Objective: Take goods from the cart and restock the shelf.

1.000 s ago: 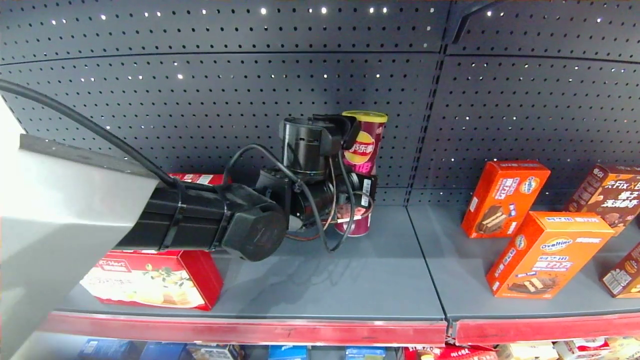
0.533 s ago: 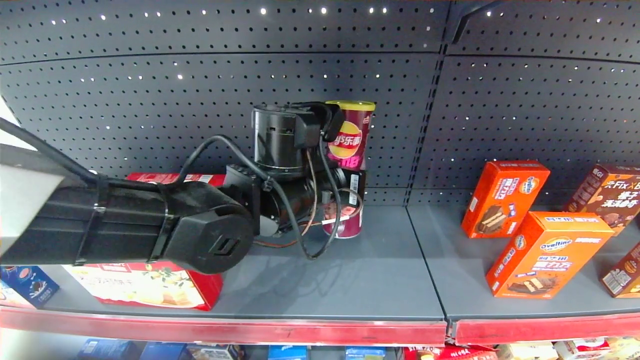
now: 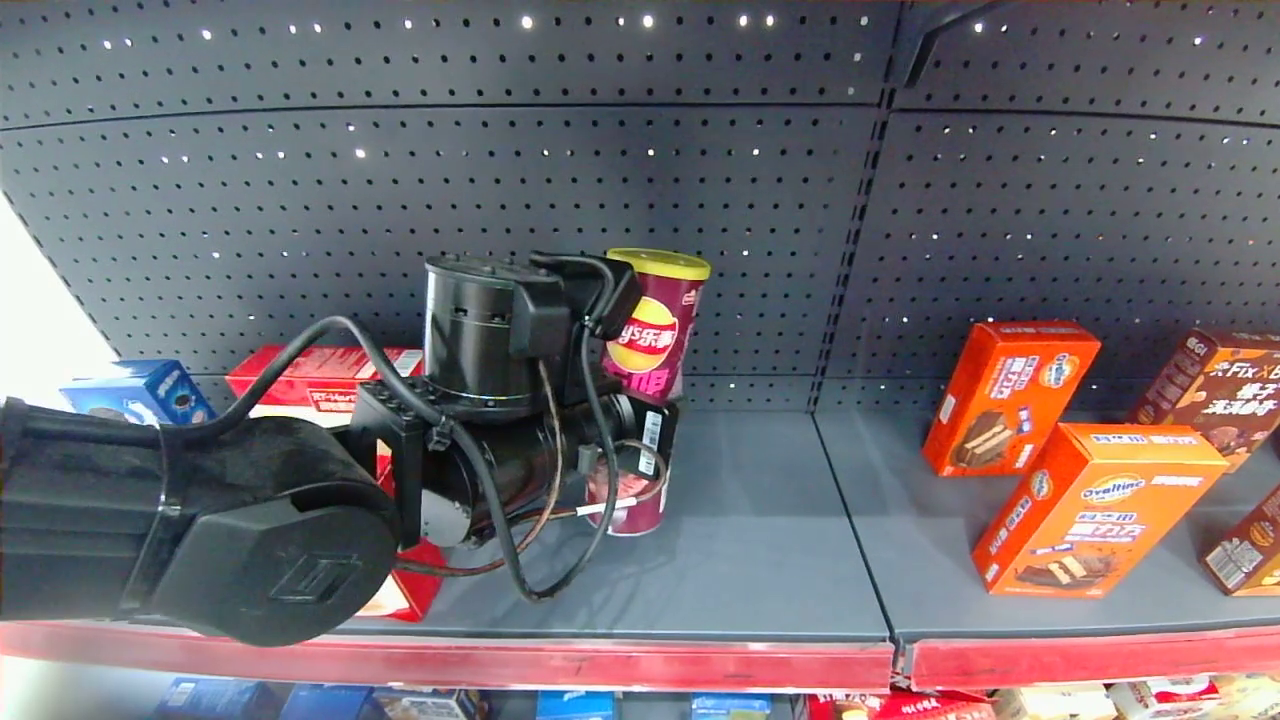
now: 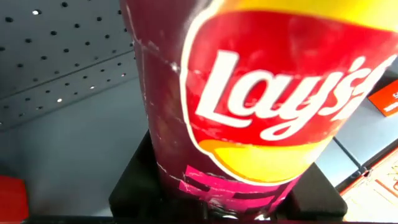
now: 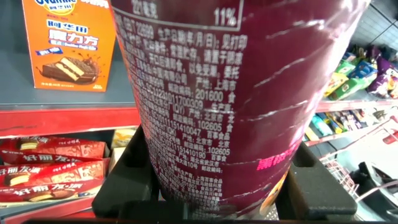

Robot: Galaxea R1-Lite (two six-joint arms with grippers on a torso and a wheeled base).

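A purple chip can (image 3: 655,330) with a yellow lid stands nearly upright over the grey shelf board (image 3: 760,540), left of the middle divider. My left gripper (image 3: 630,470) is shut on its lower half; the arm comes in from the left. Whether the can's base touches the board I cannot tell. Up close, the same can (image 4: 261,112) sits between the dark fingers of the left gripper (image 4: 230,199). My right gripper (image 5: 224,193) is shut on a second purple chip can (image 5: 217,106), held in front of the shelving.
Red boxes (image 3: 320,375) and a blue box (image 3: 140,392) lie left of the can. Two orange boxes (image 3: 1010,395) (image 3: 1095,510) and a brown box (image 3: 1215,390) stand on the right section. A perforated back panel (image 3: 600,170) closes the rear. Bare board lies between can and divider.
My left arm has carried the chip can leftward and a little lower and nearer the shelf's front. The blue box at the far left has come into sight.
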